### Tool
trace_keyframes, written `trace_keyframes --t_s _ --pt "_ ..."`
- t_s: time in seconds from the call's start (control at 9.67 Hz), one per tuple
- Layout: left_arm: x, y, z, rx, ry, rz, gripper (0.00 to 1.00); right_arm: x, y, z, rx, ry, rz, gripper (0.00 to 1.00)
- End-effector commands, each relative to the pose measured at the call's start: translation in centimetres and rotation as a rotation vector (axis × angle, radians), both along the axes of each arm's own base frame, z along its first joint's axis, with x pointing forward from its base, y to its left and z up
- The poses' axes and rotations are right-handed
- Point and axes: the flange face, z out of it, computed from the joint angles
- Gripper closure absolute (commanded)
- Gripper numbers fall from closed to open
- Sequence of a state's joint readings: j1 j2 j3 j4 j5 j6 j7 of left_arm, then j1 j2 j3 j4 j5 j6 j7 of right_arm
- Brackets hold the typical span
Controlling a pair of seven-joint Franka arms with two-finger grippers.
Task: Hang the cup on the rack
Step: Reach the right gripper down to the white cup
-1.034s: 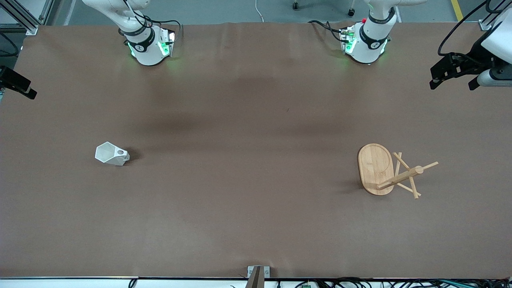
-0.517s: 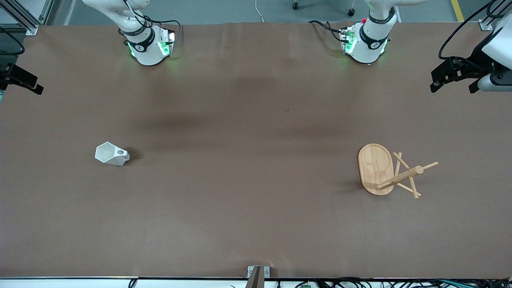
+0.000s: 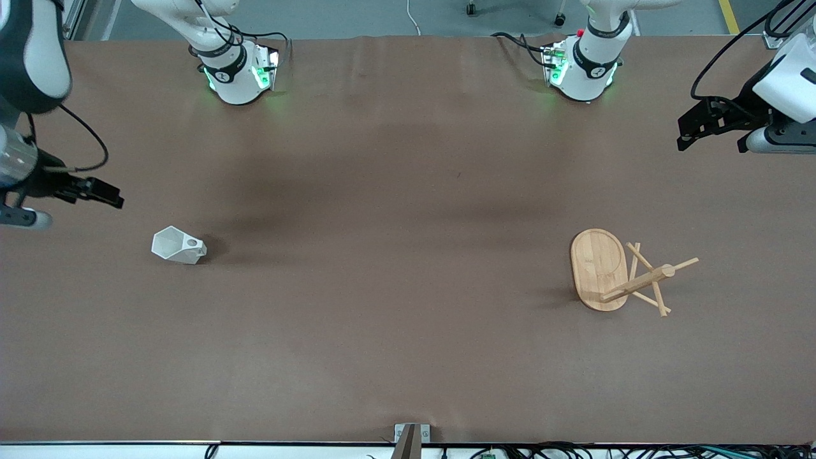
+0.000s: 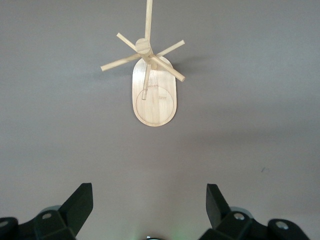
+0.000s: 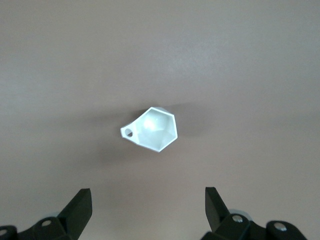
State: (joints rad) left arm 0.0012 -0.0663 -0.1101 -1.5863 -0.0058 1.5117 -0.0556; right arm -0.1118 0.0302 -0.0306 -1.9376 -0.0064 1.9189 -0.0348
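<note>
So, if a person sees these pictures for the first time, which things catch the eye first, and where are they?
On the bare brown table, the white cup stands out toward the right arm's end, with the bamboo rack toward the left arm's end. The right gripper hangs near the cup and the left gripper up near the rack's end of the table, both with fingers open and holding nothing.

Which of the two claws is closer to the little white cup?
The right gripper, open above the table at the right arm's end, close to the cup. The left gripper, also open, hangs at the left arm's end near the rack.
</note>
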Motion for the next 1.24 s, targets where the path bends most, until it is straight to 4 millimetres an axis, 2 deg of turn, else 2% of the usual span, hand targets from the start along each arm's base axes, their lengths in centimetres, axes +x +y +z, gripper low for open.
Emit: trace_keyframes --t_s 0.0,0.1,0.41,0.62,0.72,0.93,1.14 --pt "0.2 -0.1 -1.9 -0.002 0.026 -0.009 0.0 -1.0 -3.0 -6.4 -0.003 -0.028 0.047 0.0" --pt "0.2 -0.2 -1.9 -0.003 0.024 -0.009 0.0 -1.2 -3.8 -9.2 -0.006 -0.046 0.062 0.0" --pt "0.2 -0.4 -2.1 -0.002 0.029 -0.008 0.0 -0.9 -3.7 -16.6 0.031 -0.03 0.038 0.0" --pt "0.3 -0.4 -2.0 -0.001 0.026 -0.008 0.0 -0.6 -2.2 -18.5 0.031 -0.028 0.066 0.0" --pt "0.3 -0.5 -2.0 -0.001 0.024 -0.009 0.0 -0.4 -2.1 -19.5 0.028 -0.037 0.071 0.0" --pt "0.3 -0.4 -2.0 -0.001 0.024 -0.009 0.0 -0.4 -2.8 -21.1 0.028 -0.036 0.101 0.01" --pt "0.2 -0.4 -1.8 -0.003 0.021 -0.009 0.0 -0.4 -3.1 -22.0 0.028 -0.033 0.097 0.07"
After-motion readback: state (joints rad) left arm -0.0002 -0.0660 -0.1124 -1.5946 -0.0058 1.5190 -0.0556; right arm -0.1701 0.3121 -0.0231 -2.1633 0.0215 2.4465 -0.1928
